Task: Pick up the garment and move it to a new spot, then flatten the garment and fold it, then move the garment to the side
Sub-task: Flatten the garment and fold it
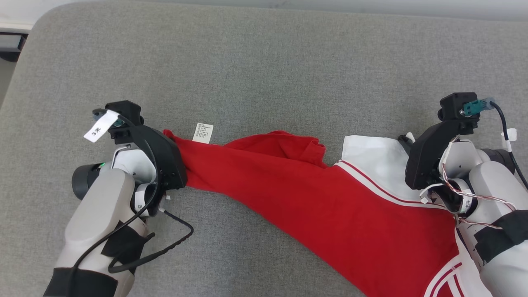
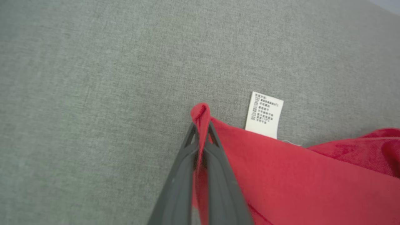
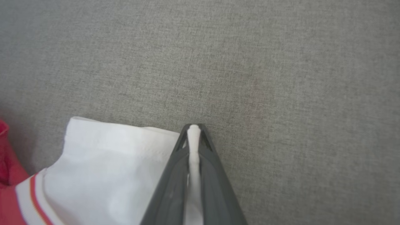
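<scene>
Grip first on the left: the left gripper (image 2: 201, 129) has its fingers closed tight on a red corner of the garment (image 1: 330, 206), well in from the left edge of the grey surface (image 1: 264, 62). White care label (image 1: 203, 133) lies flat just beside that pinch. Red cloth runs rumpled across the middle toward the near right corner, white stripes showing. Near the right edge, the right gripper (image 3: 193, 132) is clamped on the garment's white panel.
</scene>
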`<state>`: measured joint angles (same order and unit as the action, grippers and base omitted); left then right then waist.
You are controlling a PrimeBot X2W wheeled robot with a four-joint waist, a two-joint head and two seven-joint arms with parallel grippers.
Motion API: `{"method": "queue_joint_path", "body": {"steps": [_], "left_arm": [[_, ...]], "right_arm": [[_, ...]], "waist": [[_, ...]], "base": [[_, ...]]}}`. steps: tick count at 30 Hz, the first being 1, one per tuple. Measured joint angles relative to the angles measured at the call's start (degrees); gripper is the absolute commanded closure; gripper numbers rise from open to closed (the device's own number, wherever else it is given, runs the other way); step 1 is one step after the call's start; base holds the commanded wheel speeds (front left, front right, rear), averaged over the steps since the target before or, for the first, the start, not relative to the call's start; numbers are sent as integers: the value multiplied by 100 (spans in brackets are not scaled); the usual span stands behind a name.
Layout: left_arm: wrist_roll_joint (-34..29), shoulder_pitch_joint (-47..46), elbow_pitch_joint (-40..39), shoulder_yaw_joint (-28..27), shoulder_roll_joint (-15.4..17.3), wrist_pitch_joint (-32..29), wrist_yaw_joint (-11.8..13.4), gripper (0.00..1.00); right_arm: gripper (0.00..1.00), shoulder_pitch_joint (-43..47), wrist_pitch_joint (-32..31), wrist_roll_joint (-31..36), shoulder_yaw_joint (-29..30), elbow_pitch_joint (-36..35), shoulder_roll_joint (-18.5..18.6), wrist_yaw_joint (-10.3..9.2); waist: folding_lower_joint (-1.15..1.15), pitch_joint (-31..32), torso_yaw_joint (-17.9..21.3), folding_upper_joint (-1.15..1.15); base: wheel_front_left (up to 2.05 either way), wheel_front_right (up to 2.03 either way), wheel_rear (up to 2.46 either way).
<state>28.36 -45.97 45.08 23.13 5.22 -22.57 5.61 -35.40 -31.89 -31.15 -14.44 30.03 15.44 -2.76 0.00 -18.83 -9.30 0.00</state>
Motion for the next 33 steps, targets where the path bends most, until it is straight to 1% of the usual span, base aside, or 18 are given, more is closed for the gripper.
{"method": "queue_joint_path", "body": {"steps": [5,11,15,21,23,24,27,29,31,32,33], "left_arm": [[0,-94,49,-54,-26,280,-8,100],[-3,-298,2,-143,-74,789,-8,100],[-3,-381,-26,-175,-78,1048,-19,100],[13,-364,-225,-247,-118,1511,-134,100],[181,-343,-420,-375,-148,1690,-234,100],[258,-310,-557,-424,-164,1786,-314,100],[601,-44,-1079,-546,-210,2005,-647,100],[775,263,-1564,-565,-219,2096,-859,100],[942,592,-2137,-557,-219,2118,-1059,100],[998,745,-2429,-544,-218,2116,-1124,100],[1065,889,-2714,-530,-215,2105,-1126,100]], "right_arm": [[100,-44,272,-1,109,48,-98,-2],[100,-183,845,-4,360,-148,-48,-7],[100,-272,1145,-10,442,-348,15,82],[100,-219,1572,-85,617,-665,43,158],[100,-98,1695,-188,672,-907,77,318],[100,7,1742,-289,686,-1073,91,439],[100,448,1839,-599,756,-1688,92,747],[100,784,1845,-810,793,-2218,118,838],[100,1128,1823,-869,772,-2808,190,842],[100,1289,1796,-910,769,-3074,224,849],[100,1431,1750,-989,772,-3319,248,849]], "waist": [[0,95,21,0],[0,269,47,0],[0,405,69,0],[0,638,118,0],[0,728,137,0],[0,778,147,0],[0,949,177,0],[0,1081,198,0],[0,1221,224,0],[-1,1296,239,0],[-1,1370,254,0]], "base": [[0,0,0],[0,0,0],[0,0,0],[0,0,0],[0,0,0],[0,0,0],[0,0,0],[0,0,0],[0,0,0],[0,0,0],[0,0,0]]}}
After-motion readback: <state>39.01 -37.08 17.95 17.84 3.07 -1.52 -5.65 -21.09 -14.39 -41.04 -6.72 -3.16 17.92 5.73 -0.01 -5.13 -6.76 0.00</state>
